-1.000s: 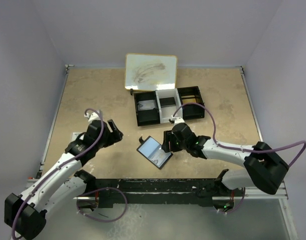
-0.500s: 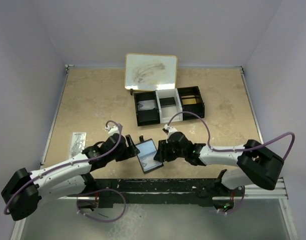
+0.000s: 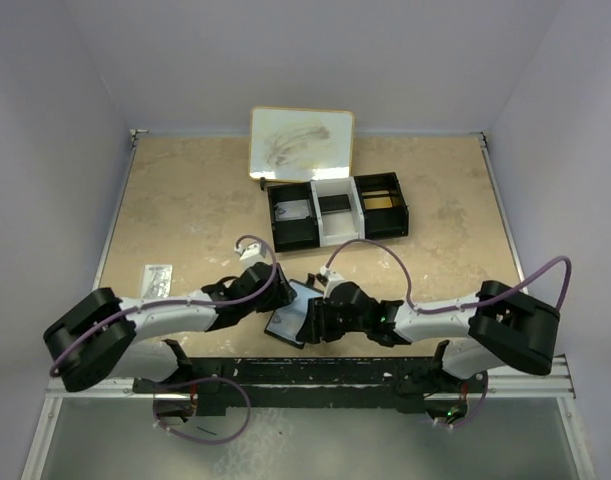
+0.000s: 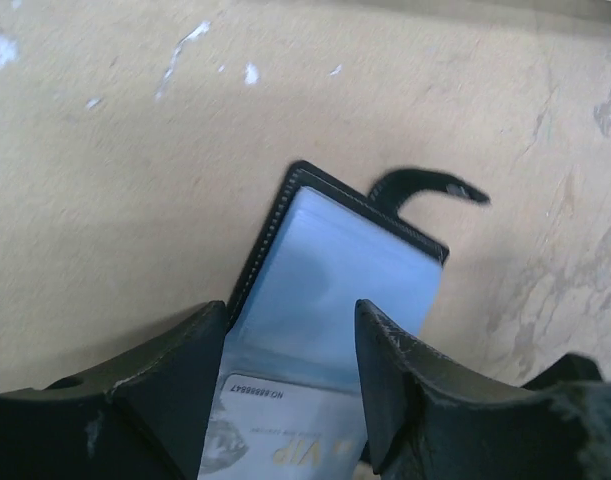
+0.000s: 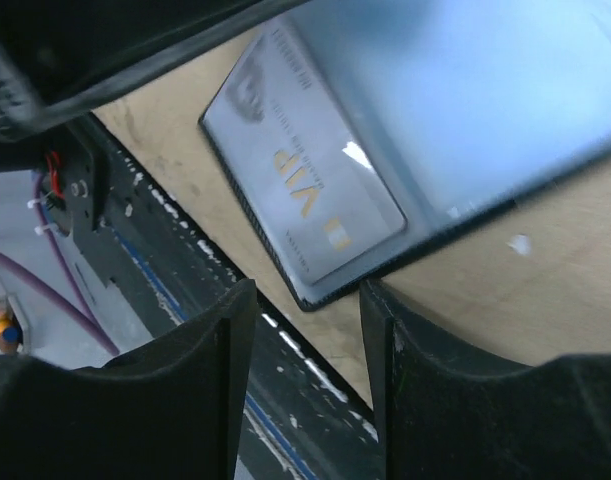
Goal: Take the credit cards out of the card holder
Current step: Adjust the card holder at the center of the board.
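Left claw (image 4: 290,312) is held spread above the card holder (image 4: 350,270), which is laid open on the table (image 3: 185,200) close to the near edge. A VIP card (image 5: 305,190) is seen tucked in its pocket, and the right claw (image 5: 307,292) is likewise spread, poised at the holder's edge.

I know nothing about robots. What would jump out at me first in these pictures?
The left arm and right arm meet over a small black card holder lying open near the front middle of the table, shiny blue inside up. In the close-ups a silver card lettered VIP in gold shows at one end of it, with the left fingers and right fingers spread open close to it. Farther back sits a black-and-white tray of three compartments.
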Robot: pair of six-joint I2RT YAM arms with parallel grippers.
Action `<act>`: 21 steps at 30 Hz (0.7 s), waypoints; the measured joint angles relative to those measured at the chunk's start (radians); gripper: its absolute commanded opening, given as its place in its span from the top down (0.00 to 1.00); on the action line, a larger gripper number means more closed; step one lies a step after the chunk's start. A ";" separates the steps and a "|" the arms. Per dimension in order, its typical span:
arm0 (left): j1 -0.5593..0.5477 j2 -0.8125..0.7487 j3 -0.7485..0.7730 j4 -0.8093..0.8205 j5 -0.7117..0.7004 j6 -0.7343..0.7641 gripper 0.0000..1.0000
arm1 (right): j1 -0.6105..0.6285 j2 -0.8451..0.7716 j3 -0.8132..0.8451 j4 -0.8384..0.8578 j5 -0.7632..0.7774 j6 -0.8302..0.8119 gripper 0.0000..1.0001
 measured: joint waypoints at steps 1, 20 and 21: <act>-0.003 0.034 0.019 0.018 -0.007 0.010 0.50 | 0.008 0.015 0.008 0.010 -0.005 0.003 0.51; -0.048 0.009 0.143 -0.106 -0.161 0.105 0.42 | 0.024 -0.196 -0.023 -0.036 0.088 0.021 0.57; -0.047 -0.055 0.134 -0.134 -0.187 0.088 0.43 | 0.007 -0.198 -0.023 -0.034 0.082 0.008 0.59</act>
